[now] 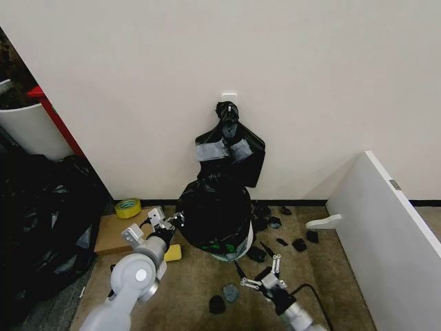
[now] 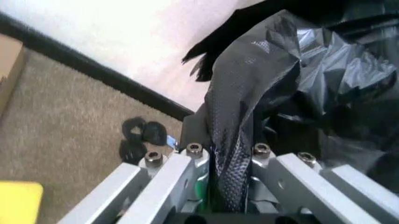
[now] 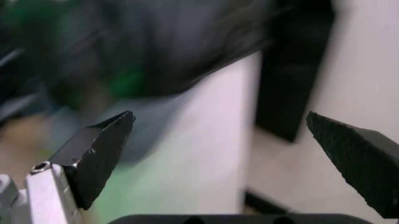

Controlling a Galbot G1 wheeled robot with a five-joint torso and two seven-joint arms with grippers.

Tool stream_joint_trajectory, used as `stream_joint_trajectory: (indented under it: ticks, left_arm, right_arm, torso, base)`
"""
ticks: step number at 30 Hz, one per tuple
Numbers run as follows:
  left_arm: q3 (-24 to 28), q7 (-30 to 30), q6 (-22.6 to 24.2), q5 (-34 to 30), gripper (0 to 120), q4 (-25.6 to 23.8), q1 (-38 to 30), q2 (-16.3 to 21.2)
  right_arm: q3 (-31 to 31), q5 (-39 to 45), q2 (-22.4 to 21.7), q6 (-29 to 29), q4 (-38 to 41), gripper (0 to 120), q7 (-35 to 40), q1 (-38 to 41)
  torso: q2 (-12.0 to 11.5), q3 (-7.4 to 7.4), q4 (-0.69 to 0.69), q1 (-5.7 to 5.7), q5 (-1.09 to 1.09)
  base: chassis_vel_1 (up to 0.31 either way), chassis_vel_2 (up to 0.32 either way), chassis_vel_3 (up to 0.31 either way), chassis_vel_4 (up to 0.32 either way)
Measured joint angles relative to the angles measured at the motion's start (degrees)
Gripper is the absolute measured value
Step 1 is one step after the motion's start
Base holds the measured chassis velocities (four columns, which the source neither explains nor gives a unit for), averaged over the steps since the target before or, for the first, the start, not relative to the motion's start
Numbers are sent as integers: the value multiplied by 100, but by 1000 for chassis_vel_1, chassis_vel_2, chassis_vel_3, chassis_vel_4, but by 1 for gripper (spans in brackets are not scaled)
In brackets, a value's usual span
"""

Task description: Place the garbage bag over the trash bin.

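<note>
At lower left centre, the left gripper (image 1: 173, 222) pinches the thin glossy black garbage bag (image 1: 213, 210) draped over the round white plastic trash bin (image 1: 242, 243), while the wide-open right gripper (image 1: 267, 274) moves nearby, lower right.

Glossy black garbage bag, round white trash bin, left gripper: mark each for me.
Glossy black plastic garbage bag (image 1: 212, 210): head view, front of its wrinkled dome.
Round white plastic trash bin (image 1: 246, 241): head view, bare wall below the bag's hem.
Left gripper (image 2: 227, 154): left wrist view, bag fold pinched between its fingers.
</note>
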Motion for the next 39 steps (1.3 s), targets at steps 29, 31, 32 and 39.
stream_joint_trajectory:
  ticks: [29, 31, 32, 39]
  left_arm:
    - [130, 5122, -4886, 4216, 4, 1864, -44, 1170]
    - [115, 5147, -4960, 4278, 4, 1811, -29, 1179]
    - [109, 5184, -4983, 4285, 4, 1791, -26, 1186]
    - [73, 5511, -5025, 4214, 4, 1717, -30, 1209]
  right_arm:
    - [896, 4483, -505, -805, 19, 100, -5925, 950]
    - [896, 4265, -471, -827, -77, 100, -6132, 1009]
    - [896, 4173, -456, -827, -107, 100, -6141, 1028]
    - [825, 3664, -377, -742, -317, 100, -5744, 1160]
  torso:
    - [0, 1, 2, 0, 0]
    - [0, 0, 1, 0, 0]
    - [0, 0, 1, 0, 0]
    - [0, 0, 2, 0, 0]
  base:
    - [0, 0, 0, 0]
    - [0, 0, 0, 0]
    - [0, 0, 0, 0]
    - [0, 0, 0, 0]
